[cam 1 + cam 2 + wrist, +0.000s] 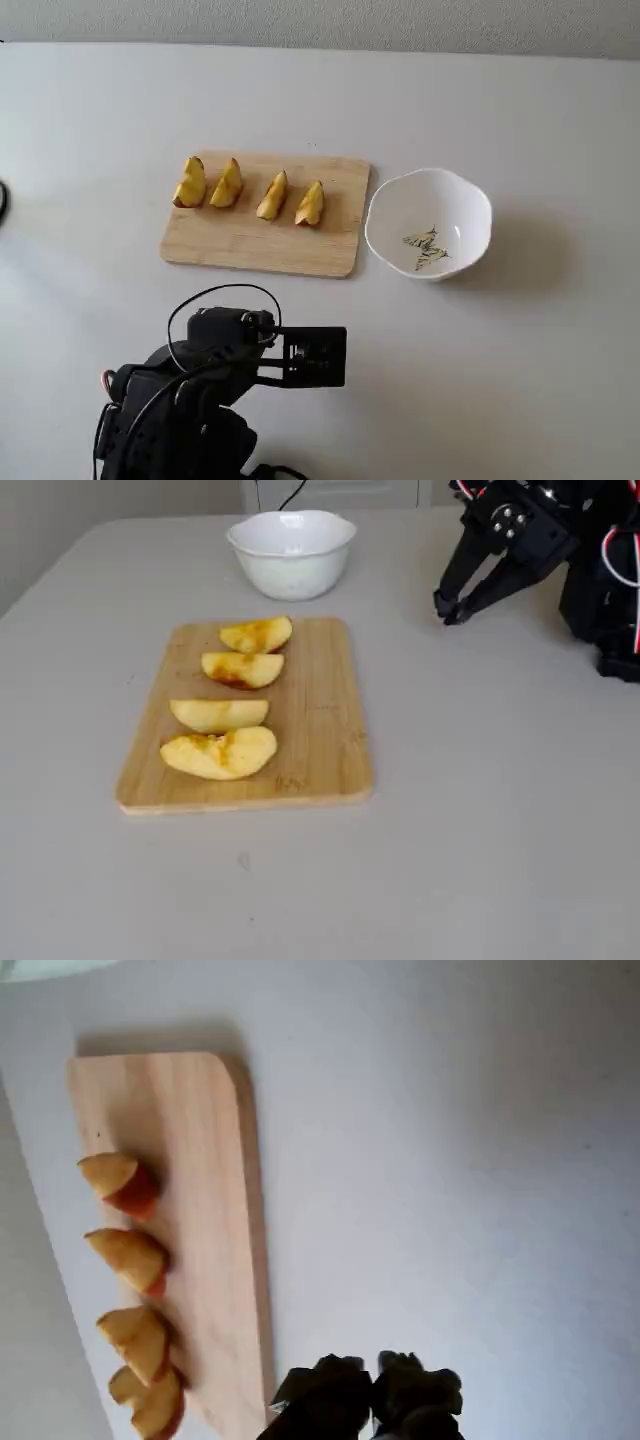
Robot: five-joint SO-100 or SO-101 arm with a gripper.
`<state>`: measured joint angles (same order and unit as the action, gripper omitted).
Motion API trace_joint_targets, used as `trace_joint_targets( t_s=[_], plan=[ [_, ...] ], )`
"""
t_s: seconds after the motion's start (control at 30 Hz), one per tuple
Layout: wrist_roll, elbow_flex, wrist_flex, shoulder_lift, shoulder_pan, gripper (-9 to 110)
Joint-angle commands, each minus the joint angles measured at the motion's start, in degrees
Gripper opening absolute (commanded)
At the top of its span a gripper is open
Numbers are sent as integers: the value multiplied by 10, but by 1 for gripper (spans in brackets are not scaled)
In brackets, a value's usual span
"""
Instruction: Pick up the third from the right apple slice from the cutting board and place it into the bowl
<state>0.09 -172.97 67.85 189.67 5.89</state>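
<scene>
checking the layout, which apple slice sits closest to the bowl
The slice at the right end of the row in a fixed view, on the board edge beside the bowl; the other three lie farther left.

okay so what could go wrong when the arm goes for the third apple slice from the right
The apple slice sits close beside the leftmost wedge, so the gripper might bump or grab that one instead. Counting from the wrong end would pick another wedge. The bowl stands right at the cutting board's edge, so a low carry might clip its rim.
</scene>
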Motion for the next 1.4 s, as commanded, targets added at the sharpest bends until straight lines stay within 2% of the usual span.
trace_joint_targets(
  t_s=[0.0, 0.6, 0.8, 1.23, 1.27, 1.3, 1.37],
  plan=[
    [4, -1, -11, 8, -6, 0],
    [4, -1, -11, 8, -6, 0],
    [-39, -3, -18, 8, 53, 0],
    [-43, -3, -18, 9, 47, 1],
    [-66, -3, -19, 9, 40, 3],
    [-149, -6, -29, 9, 24, 3],
    [-182, -10, -46, 8, -21, 8]
  ],
)
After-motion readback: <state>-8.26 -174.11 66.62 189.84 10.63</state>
